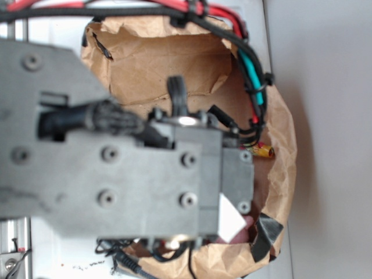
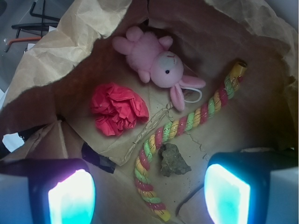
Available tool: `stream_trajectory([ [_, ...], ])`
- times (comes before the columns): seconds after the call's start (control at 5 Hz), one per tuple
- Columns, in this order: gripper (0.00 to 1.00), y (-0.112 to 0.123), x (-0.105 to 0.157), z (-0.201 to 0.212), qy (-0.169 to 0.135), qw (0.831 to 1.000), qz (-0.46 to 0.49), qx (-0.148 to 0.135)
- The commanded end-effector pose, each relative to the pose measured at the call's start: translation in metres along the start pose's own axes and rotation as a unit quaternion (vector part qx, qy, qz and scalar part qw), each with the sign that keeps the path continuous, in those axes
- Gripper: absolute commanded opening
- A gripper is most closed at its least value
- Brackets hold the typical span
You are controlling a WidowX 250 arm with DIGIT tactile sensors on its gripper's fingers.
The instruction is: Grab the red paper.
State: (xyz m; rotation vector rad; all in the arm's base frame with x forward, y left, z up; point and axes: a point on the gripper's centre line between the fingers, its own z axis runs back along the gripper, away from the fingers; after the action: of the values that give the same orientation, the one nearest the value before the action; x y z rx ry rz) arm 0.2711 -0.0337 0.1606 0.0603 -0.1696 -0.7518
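Tool (image 2: 149,189) hovering inside brown paper bag (image 2: 56,51), pads apart, gripping nothing. Red paper (image 2: 118,108) lying untouched, centre-left of wrist view. Descent and grasp remaining.

Paper (image 2: 118,108) lying in bag (image 2: 56,51), left of rope (image 2: 187,122); bunny (image 2: 156,65) sitting behind, rock (image 2: 174,161) w/ rope.

Exterior view: overhead, looking straight down, very near; the arm's grey body (image 1: 128,174) fills left and centre of frame, blurred. Wrist view: looks down past the fingers (image 2: 70,196) at the lower corners. Both views share the brown paper bag (image 1: 279,116) interior.
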Motion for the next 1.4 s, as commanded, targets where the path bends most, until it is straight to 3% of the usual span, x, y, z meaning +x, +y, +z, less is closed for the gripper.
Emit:
stream_trajectory([
  [0.0, 1.00, 0.001, -0.004, 0.009, -0.054, 0.995, -0.080, 0.032],
  [0.4, 1.00, 0.020, -0.007, 0.000, -0.079, 0.988, -0.132, 0.024],
  [1.0, 1.00, 0.040, -0.016, -0.017, -0.078, 0.974, -0.214, 0.016],
  [1.2, 1.00, 0.043, -0.013, -0.031, -0.066, 0.971, -0.230, 0.012],
])
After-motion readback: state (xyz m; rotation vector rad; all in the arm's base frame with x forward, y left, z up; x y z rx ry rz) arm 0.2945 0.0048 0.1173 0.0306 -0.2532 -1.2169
